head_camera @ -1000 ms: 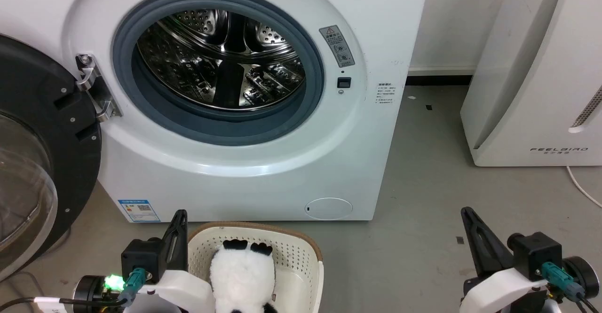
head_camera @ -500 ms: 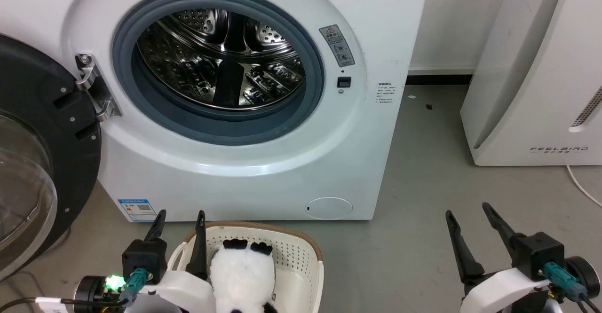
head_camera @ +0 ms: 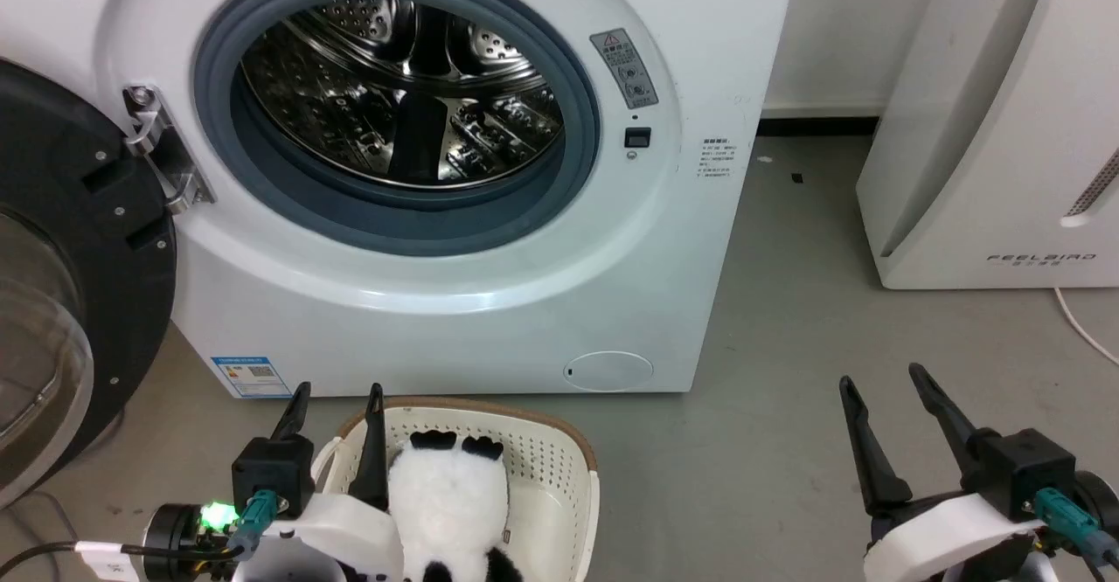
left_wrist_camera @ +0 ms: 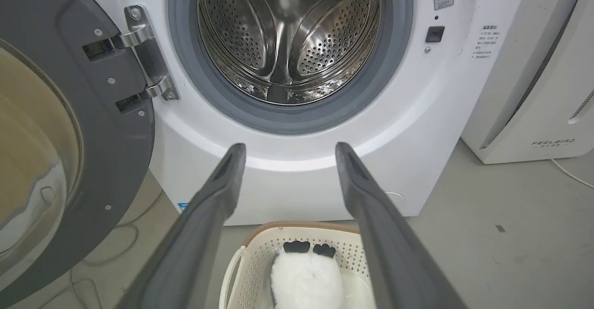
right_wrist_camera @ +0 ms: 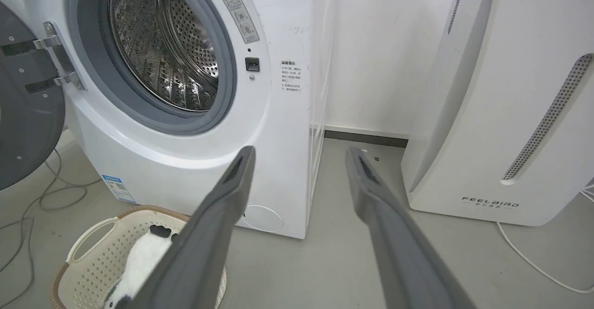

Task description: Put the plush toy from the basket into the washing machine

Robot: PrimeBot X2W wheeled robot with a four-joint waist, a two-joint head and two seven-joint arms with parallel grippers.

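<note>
The white panda plush toy (head_camera: 448,499) lies lengthwise in the cream basket (head_camera: 559,468) on the floor before the washing machine (head_camera: 489,302), black feet toward the washer. The porthole stands open and shows a bare steel drum (head_camera: 402,93); the black-framed door (head_camera: 61,285) is swung out to the left. My left gripper (head_camera: 337,392) is open above the basket's left rim, just left of the toy. My right gripper (head_camera: 881,377) is open over the floor, far right of the basket. The left wrist view shows the toy (left_wrist_camera: 306,279) in the basket (left_wrist_camera: 250,258), the right wrist view the toy (right_wrist_camera: 141,255).
A white slanted appliance marked FEELBIRD (head_camera: 1005,128) stands at the right by the wall, with a white cable (head_camera: 1080,337) on the floor near it. Dark cables (right_wrist_camera: 28,197) trail under the open door. Grey floor (head_camera: 787,302) lies between washer and appliance.
One second ago both grippers were shut; they have opened. The head camera has since shifted, so the washer sits slightly higher in the picture. The toy and basket have not moved.
</note>
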